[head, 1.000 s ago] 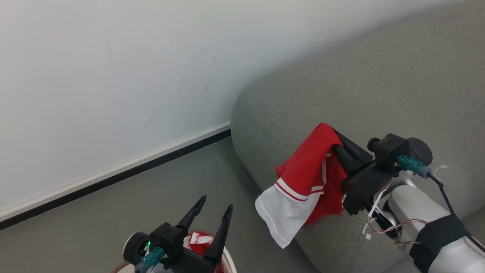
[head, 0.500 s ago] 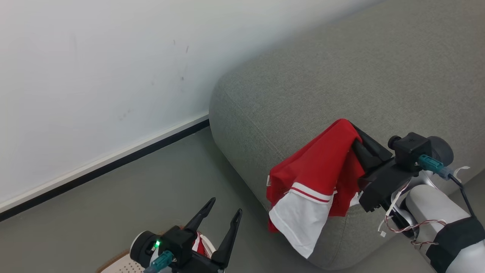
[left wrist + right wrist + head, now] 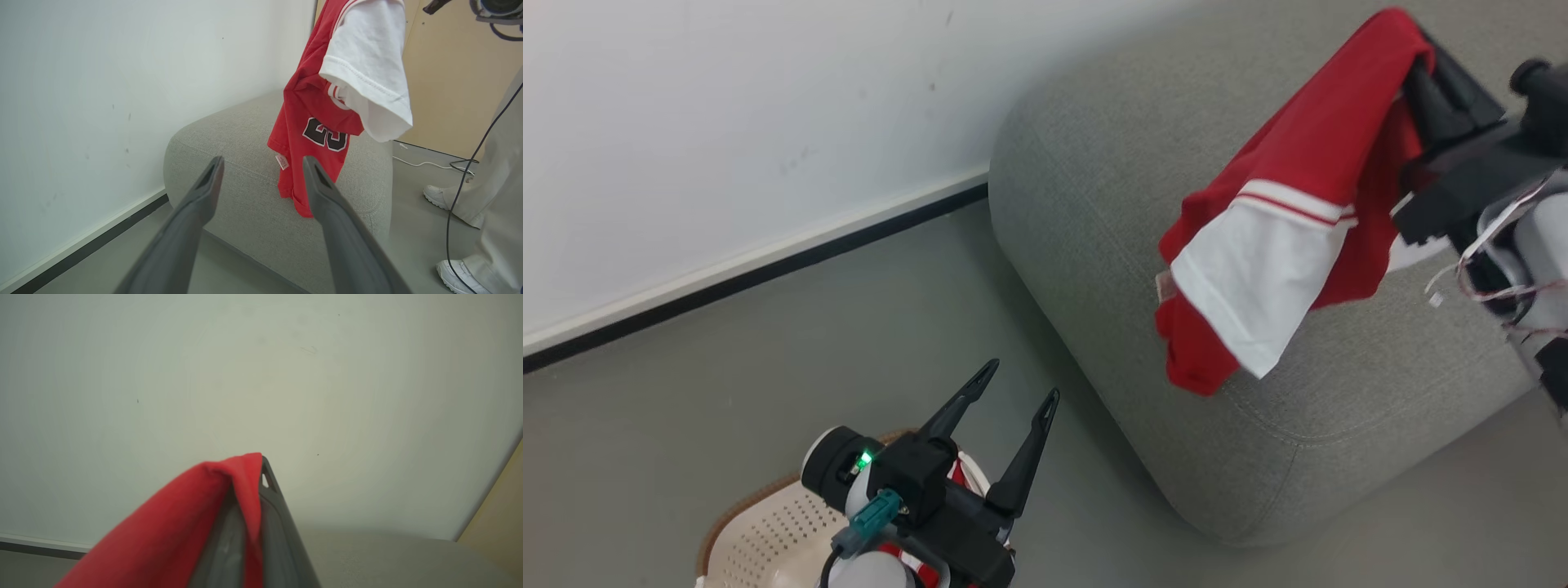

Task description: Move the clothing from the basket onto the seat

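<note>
A red jersey with white sleeves [image 3: 1290, 212] hangs in the air above the grey sofa seat [image 3: 1111, 212], pinched at its top by my right gripper [image 3: 1417, 49], which is shut on it. In the left wrist view the jersey [image 3: 327, 122] shows a dark number and dangles over the seat [image 3: 241, 143]. The right wrist view has red cloth [image 3: 196, 514] clamped between the closed fingers. My left gripper [image 3: 1017, 384] stands open and empty above the cream basket [image 3: 768, 531], where a bit of red and white clothing [image 3: 968, 478] peeks from behind the wrist.
A white wall with a dark baseboard [image 3: 768, 269] runs behind the grey-green floor [image 3: 727, 384]. A person's legs and white shoes [image 3: 461, 204] stand right of the sofa in the left wrist view, with a cable [image 3: 425, 163] on the floor and a beige panel [image 3: 457, 73] behind.
My right gripper has lifted the jersey higher and further over the seat. The head camera has shifted, bringing more of the basket into view. The left gripper stays open.
</note>
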Motion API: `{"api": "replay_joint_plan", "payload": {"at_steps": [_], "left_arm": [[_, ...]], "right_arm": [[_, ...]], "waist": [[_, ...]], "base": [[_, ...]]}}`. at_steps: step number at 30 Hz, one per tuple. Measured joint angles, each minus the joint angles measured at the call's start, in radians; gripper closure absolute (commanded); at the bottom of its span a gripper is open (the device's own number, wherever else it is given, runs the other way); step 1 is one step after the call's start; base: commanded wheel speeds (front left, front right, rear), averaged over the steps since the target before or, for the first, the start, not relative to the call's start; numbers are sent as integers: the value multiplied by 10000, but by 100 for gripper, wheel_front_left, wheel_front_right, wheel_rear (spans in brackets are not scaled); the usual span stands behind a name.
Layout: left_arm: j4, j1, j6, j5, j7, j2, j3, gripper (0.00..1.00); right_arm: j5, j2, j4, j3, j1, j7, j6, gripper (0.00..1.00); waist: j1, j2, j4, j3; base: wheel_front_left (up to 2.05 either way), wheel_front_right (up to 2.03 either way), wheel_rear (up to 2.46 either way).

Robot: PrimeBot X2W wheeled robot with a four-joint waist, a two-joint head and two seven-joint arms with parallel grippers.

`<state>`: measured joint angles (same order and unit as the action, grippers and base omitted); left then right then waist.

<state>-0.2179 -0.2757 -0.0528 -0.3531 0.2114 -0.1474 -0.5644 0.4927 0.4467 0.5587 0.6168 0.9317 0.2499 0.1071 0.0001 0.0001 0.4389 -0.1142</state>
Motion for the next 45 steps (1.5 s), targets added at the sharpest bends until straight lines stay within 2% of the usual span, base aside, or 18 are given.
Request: {"api": "replay_joint_plan", "payload": {"at_steps": [9, 17, 25, 28, 35, 42, 45], "left_arm": [[539, -895, 0, 265, -334, -144, 50, 0], [1371, -1453, -2, 571, -462, -288, 71, 0], [2008, -2110, -15, 1022, -709, -426, -46, 0], [2307, -2553, -90, 1181, -894, -410, -194, 0], [2667, -3111, -94, 1384, -1246, -362, -330, 0], [2813, -3733, -190, 1733, -1425, -395, -401, 0], [2644, -3916, -215, 1753, -1427, -382, -476, 0]], "right_arm": [[92, 493, 1325, -704, 2491, -123, 86, 100], [-25, 1225, 2230, -1152, 4141, -280, 61, 100], [-284, 1902, 2957, -1505, 5080, -385, -399, 100], [-290, 2176, 3371, -1695, 5112, -385, -731, 100], [-21, 1973, 3986, -1893, 4666, -370, -1074, 100], [12, 1076, 4318, -1808, 4492, -270, -1214, 100], [12, 882, 4569, -1753, 4491, -196, -1260, 100]], "waist": [[1, 0, -570, -1161], [2, 1, -1291, -2241], [1, 1, -1980, -3414], [1, 1, -2238, -4042], [0, 2, -2550, -5149], [1, 1, -2685, -6235], [2, 1, -2708, -6607]], "base": [[0, 0, 0], [0, 0, 0], [0, 0, 0], [0, 0, 0], [0, 0, 0], [0, 0, 0], [0, 0, 0]]}}
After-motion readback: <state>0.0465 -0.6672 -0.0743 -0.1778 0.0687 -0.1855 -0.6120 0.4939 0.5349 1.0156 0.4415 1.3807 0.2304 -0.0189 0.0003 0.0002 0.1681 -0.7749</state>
